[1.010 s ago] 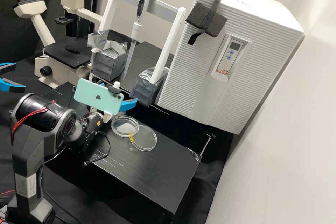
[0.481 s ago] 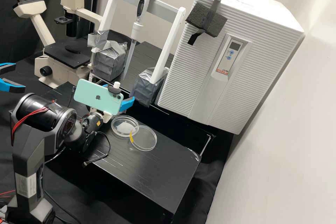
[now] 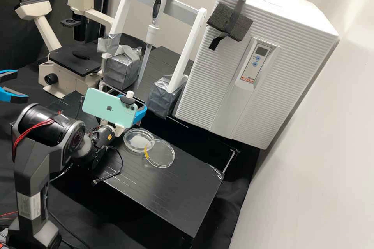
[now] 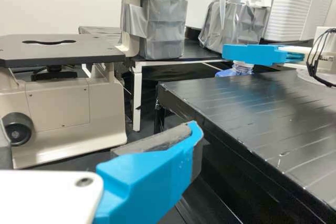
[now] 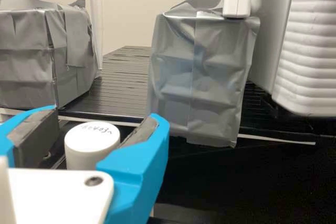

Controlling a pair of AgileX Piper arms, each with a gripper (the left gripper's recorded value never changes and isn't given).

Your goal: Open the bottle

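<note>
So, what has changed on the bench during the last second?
The right hand narrowed: its blue finger drew in toward the bottle's white cap. The left hand, petri dishes and pipette stayed put.

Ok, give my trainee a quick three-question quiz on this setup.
1. True or false: the left gripper is open.
2. Which is at the cap? A: left gripper. B: right gripper. C: a hand.
3. Fill in: the ___ hangs from the rack.
Key: 1 true; 2 B; 3 pipette.
</note>
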